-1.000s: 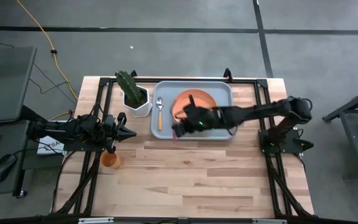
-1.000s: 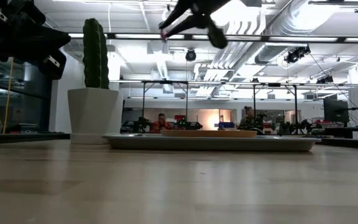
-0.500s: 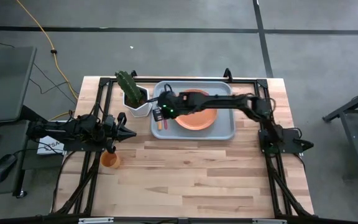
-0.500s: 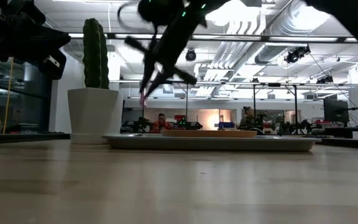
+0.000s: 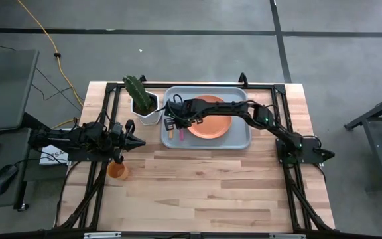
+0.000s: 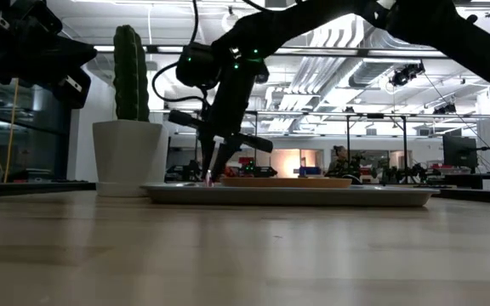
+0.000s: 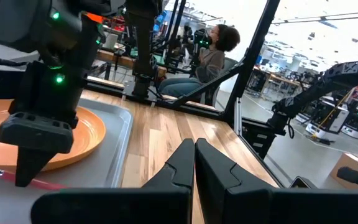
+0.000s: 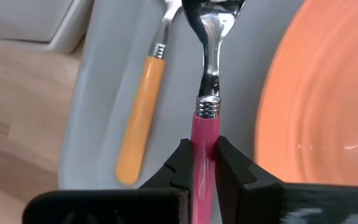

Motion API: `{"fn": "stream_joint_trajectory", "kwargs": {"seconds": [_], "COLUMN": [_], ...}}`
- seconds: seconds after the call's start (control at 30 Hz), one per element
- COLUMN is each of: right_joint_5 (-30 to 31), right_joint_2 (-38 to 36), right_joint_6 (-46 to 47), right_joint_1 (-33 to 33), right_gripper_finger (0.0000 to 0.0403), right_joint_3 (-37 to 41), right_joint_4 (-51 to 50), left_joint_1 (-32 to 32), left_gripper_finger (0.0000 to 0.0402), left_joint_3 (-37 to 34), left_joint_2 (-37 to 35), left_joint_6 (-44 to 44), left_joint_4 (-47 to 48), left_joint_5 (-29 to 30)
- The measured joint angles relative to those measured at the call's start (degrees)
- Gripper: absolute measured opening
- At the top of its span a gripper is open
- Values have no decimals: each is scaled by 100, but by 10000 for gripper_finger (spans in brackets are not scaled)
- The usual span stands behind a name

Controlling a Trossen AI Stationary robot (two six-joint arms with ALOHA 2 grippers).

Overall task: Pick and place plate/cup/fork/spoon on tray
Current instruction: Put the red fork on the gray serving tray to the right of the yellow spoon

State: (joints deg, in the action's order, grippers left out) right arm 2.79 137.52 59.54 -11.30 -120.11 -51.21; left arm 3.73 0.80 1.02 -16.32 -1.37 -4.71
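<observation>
The bench (image 5: 197,192) was a pale wooden butcher-block top inside a black frame, standing on a grey floor, with an open workshop and seated people visible beyond it in the low view.

Progress: the tray (image 5: 239,141) lay near the far edge of the bench and carried three of the four items. The plate (image 5: 215,123) sat in its middle. The spoon (image 5: 170,129) lay along the tray's left edge. The fork (image 8: 206,106) was clamped by its handle in the right gripper (image 8: 199,163), lowered between spoon and plate; whether its tip touched the tray floor could not be confirmed. Release of the fork appeared to be the step in hand. The cup (image 5: 117,171) stood on the bare bench near the left edge, well apart from the tray, and was judged the only item left.

The left gripper (image 5: 138,142) waited over the left edge of the bench, just beyond the cup, fingers together and holding nothing.

Materials: the tray was smooth blue-grey plastic, rectangular, with rounded corners and a raised rim. The plate and cup were glossy orange plastic, the plate round and shallow, the cup cylindrical. Both utensils had polished metal heads; the fork's handle was pink, the spoon's orange-yellow. A white pot with a cactus (image 5: 144,105) stood just beside the tray's far left corner
</observation>
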Motion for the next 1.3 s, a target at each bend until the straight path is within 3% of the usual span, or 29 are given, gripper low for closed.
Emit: {"fn": "stream_joint_trajectory", "kwargs": {"seconds": [0.73, 1.3], "right_joint_5": [-308, -7], "right_joint_2": [290, 290], "right_joint_6": [621, 1225], "right_joint_1": [-148, -145], "right_gripper_finger": [28, 41], "right_joint_3": [-3, -2], "right_joint_4": [200, 274], "left_joint_1": [0, 0], "left_gripper_finger": [1, 1], "left_joint_3": [0, 0], "left_joint_2": [-1, -1], "left_joint_6": [0, 0], "left_joint_4": [0, 2], "left_joint_5": [0, 0]}}
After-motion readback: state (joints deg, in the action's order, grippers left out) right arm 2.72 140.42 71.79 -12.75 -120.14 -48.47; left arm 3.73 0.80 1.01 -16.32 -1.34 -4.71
